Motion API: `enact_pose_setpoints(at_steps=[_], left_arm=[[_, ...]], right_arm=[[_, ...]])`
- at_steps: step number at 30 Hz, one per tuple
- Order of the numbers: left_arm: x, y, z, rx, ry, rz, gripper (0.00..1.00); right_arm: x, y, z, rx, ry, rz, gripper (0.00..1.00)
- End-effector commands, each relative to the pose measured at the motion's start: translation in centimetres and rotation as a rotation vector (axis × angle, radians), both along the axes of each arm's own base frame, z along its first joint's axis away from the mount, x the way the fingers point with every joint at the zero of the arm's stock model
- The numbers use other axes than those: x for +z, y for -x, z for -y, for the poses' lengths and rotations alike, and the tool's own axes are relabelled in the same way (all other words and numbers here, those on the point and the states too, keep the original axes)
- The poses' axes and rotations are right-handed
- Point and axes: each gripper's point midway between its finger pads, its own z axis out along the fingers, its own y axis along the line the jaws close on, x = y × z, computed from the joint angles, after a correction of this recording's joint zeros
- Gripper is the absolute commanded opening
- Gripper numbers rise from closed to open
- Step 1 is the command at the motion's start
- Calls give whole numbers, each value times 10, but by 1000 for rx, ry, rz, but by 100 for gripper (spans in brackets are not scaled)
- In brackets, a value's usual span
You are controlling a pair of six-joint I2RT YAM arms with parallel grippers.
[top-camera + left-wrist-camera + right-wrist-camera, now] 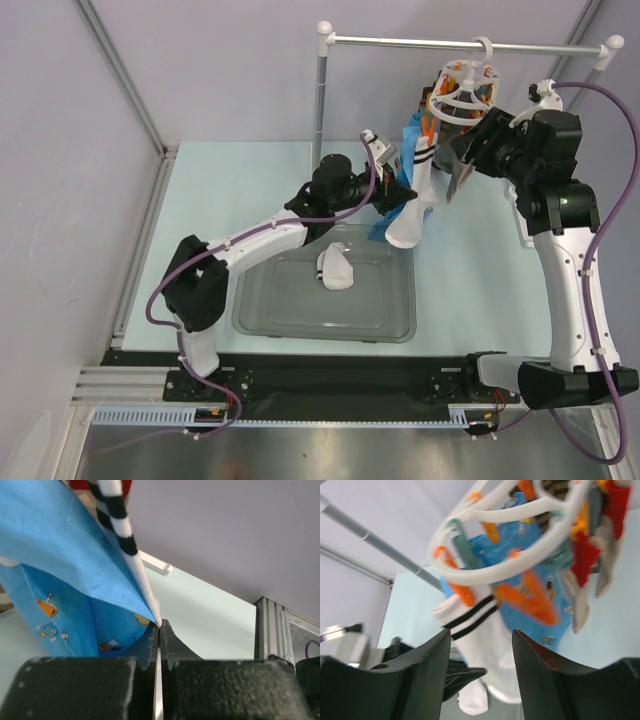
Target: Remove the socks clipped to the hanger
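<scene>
The white ring hanger (pixel 462 98) hangs by its hook from the rail and also shows in the right wrist view (pixel 520 560). An orange peg (pixel 459 589) holds a white sock with black stripes (pixel 412 205) (pixel 490 640). A bright blue cartoon sock (pixel 404 150) (pixel 545 592) hangs beside it, with red and beige socks (pixel 585 560) further round. My left gripper (pixel 393 197) (pixel 159 626) is shut on the striped sock's side edge (pixel 142 580), with the blue sock (pixel 70 565) pressed against it. My right gripper (pixel 462 165) (pixel 480 632) is open and empty just below the ring.
A grey tray (pixel 270 315) lies on the table in front of the arms, with one white sock (pixel 335 268) in it. The white-and-metal rail stand (pixel 400 42) rises at the back. A wall post (pixel 270 630) stands to the right in the left wrist view.
</scene>
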Motion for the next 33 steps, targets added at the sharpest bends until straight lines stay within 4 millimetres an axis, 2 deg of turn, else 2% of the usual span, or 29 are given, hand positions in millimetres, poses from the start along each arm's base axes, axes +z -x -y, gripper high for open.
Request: enact_pose_setpoints(at_steps=[1, 4, 8, 11, 15, 22, 27, 33], left_arm=[[11, -4, -5, 47, -7, 48, 0], [13, -5, -5, 59, -10, 51, 0], [16, -8, -6, 74, -13, 64, 0], [17, -9, -6, 88, -14, 71, 0], [18, -8, -5, 92, -11, 72, 0], [19, -7, -1, 79, -9, 77, 0], [19, -7, 1, 72, -10, 75, 0], [21, -6, 3, 75, -7, 75, 0]], right_arm=[[37, 10, -19, 17, -10, 109, 57], [41, 2, -28, -9, 17, 123, 56], [42, -18, -39, -79, 86, 118, 56], [42, -28, -34, -157, 134, 120, 56], [38, -42, -40, -185, 167, 111, 59], [18, -50, -45, -197, 195, 59, 57], [12, -55, -47, -201, 193, 56, 54], [-2, -46, -51, -173, 182, 0, 54]])
